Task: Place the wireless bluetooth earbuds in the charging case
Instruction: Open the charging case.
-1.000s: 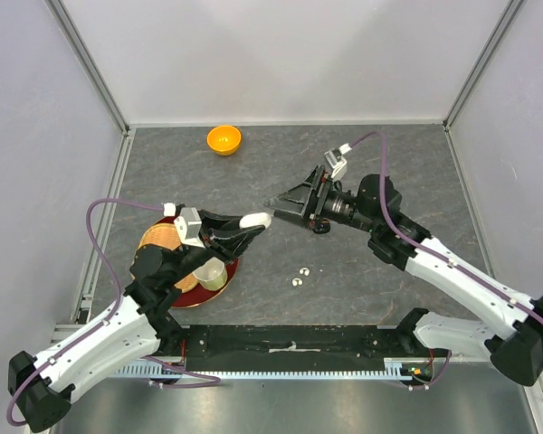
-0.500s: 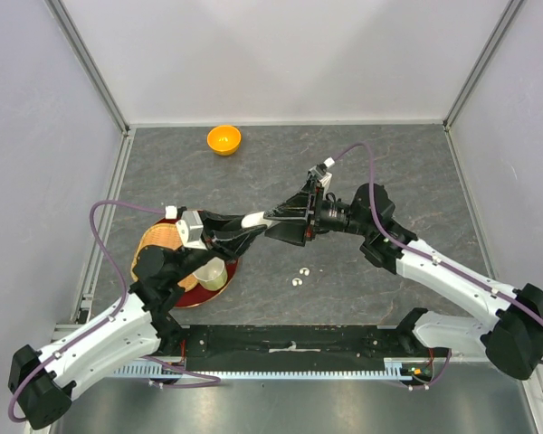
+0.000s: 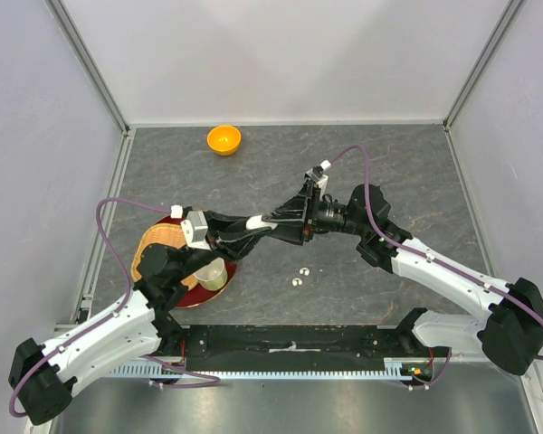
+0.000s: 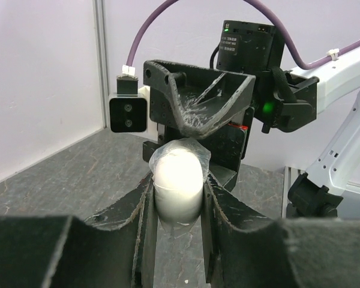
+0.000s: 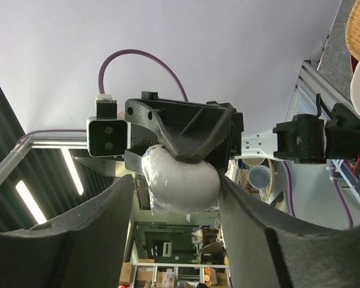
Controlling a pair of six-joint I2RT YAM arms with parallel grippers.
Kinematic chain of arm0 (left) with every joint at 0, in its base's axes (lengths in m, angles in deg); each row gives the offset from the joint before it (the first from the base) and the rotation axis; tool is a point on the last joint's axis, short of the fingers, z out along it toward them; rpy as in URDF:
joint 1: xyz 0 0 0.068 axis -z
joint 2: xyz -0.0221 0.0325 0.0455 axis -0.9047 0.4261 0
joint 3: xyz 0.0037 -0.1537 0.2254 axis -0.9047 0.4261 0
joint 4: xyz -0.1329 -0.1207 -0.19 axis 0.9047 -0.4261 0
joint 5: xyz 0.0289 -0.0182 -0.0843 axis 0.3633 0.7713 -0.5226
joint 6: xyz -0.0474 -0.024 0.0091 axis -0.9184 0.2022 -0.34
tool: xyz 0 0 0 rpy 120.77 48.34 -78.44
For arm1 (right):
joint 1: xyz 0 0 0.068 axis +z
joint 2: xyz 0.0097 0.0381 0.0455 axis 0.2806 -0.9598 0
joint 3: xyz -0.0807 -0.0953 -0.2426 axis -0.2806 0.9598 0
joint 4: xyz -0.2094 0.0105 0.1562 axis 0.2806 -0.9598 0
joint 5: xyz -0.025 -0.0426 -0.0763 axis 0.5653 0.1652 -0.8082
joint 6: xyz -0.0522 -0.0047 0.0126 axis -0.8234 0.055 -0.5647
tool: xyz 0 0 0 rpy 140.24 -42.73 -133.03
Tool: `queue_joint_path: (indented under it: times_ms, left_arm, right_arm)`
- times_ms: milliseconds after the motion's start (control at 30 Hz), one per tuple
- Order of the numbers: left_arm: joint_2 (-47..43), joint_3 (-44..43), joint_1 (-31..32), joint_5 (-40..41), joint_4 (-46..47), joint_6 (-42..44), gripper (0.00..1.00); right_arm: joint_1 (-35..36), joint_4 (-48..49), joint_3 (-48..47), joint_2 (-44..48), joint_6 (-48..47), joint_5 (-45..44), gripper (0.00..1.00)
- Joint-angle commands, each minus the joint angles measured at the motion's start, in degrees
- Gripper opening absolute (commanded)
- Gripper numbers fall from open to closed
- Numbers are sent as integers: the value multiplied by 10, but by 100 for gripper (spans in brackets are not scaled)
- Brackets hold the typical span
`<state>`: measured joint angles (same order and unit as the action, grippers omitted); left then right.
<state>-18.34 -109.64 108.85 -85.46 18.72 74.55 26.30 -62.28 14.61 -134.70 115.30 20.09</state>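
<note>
My left gripper (image 3: 259,221) is shut on a white pebble-shaped charging case (image 3: 261,218) wrapped in clear film and holds it above the table. The left wrist view shows the case (image 4: 178,180) pinched between my fingers. My right gripper (image 3: 275,218) is open and straddles the same case (image 5: 180,180). Its right finger touches the case and a small gap shows on the left side. Two small white earbuds (image 3: 305,270) (image 3: 296,281) lie on the table below. The black earbuds are not in view.
An orange bowl (image 3: 223,139) stands at the back. A red plate (image 3: 226,271) at the left holds a woven mat (image 3: 156,244) and a pale cup (image 3: 211,274), under my left arm. A black rail (image 3: 290,339) runs along the near edge.
My right gripper has moved left and closed in on the case held by my left gripper. My left gripper has shifted slightly right with the case.
</note>
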Motion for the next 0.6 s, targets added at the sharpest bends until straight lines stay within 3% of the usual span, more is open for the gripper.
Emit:
queue_joint_path:
  times_ms: [0, 200, 233, 433, 567]
  left_arm:
    - [1, -2, 5, -10, 40, 7, 2]
    - [5, 2, 5, -4, 37, -3, 3]
    - [6, 2, 5, -5, 38, -4, 7]
    - [15, 1, 5, -15, 29, -25, 24]
    - [14, -2, 5, -10, 17, -31, 27]
  right_arm:
    - [0, 39, -1, -5, 23, -3, 61]
    - [0, 43, 9, 0, 22, -10, 28]
    - [0, 47, 11, 1, 24, -10, 25]
    - [0, 56, 13, 2, 25, -16, 15]
    - [0, 58, 14, 0, 25, -18, 13]
